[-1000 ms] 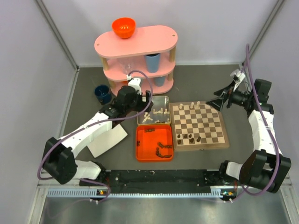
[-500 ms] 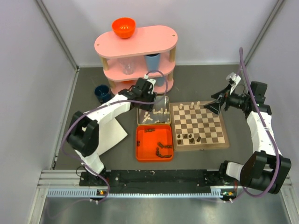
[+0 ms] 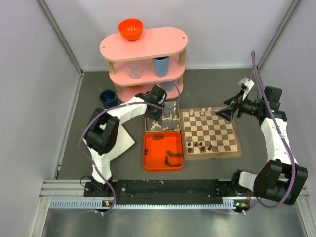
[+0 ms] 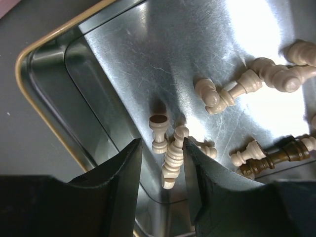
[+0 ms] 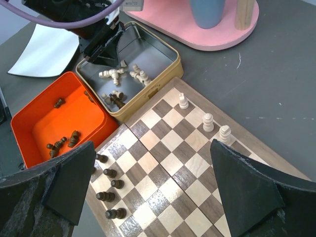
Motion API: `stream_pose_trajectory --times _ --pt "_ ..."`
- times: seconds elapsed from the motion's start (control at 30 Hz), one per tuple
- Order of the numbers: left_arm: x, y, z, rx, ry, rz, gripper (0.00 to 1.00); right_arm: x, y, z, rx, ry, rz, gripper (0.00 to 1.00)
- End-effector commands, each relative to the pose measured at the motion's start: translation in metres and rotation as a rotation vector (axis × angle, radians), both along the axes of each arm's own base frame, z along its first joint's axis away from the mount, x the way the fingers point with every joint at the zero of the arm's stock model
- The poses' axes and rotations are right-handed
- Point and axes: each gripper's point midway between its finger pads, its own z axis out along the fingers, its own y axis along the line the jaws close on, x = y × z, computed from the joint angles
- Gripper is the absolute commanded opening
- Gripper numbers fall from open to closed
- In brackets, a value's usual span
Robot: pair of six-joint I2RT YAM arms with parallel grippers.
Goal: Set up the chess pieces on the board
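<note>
Straddling a pale cream carved chess piece [image 4: 170, 165] lying on its side in the square silver metal tin [image 4: 94, 69], the left gripper [image 4: 162, 148] has its jaws part-way apart, a gap showing beside the piece; the right gripper [image 5: 153, 148] hangs spread wide over the checkered wooden board [image 5: 163, 168]; a few dark brown pieces [image 5: 109, 173] line one edge, three cream pieces [image 5: 208, 121] the opposite.
</note>
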Motion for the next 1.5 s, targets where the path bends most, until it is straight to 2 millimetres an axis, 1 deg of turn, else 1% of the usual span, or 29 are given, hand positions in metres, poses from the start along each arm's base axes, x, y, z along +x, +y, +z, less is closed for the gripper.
stream_pose_trajectory --times 0.0,0.1,0.23,0.3,0.57,0.83,1.0,1.2,1.37,1.47 --pt "0.018 -0.002 0.007 0.003 -0.038 0.009 0.44 0.001 0.003 0.003 -0.014 -0.042 0.026 0.99" --pt "0.022 -0.003 0.001 0.007 -0.032 0.011 0.44 0.0 0.002 0.004 -0.015 -0.045 0.027 0.99" --pt "0.024 -0.002 -0.005 0.014 -0.021 0.013 0.41 0.0 0.002 0.003 -0.015 -0.043 0.027 0.99" --pt "0.023 -0.002 -0.008 0.014 -0.012 0.011 0.38 0.0 0.002 0.004 -0.017 -0.047 0.028 0.99" --pt "0.021 0.0 -0.015 0.018 0.003 0.014 0.34 0.0 0.002 0.004 -0.018 -0.046 0.029 0.99" --pt "0.018 0.003 -0.018 0.018 0.015 0.028 0.34 0.0 0.002 0.004 -0.02 -0.049 0.03 0.99" --pt "0.016 0.004 -0.018 0.009 0.021 0.032 0.32 -0.001 0.003 0.004 -0.018 -0.046 0.032 0.99" --pt "0.012 0.003 -0.021 0.002 0.039 0.042 0.36 -0.002 0.004 0.006 -0.018 -0.054 0.035 0.99" --pt "0.007 0.002 -0.026 -0.006 0.058 0.04 0.37 -0.002 0.003 0.007 -0.018 -0.057 0.035 0.99" --pt "0.008 0.002 -0.026 -0.008 0.057 0.045 0.34 -0.002 0.003 0.007 -0.018 -0.057 0.035 0.99"
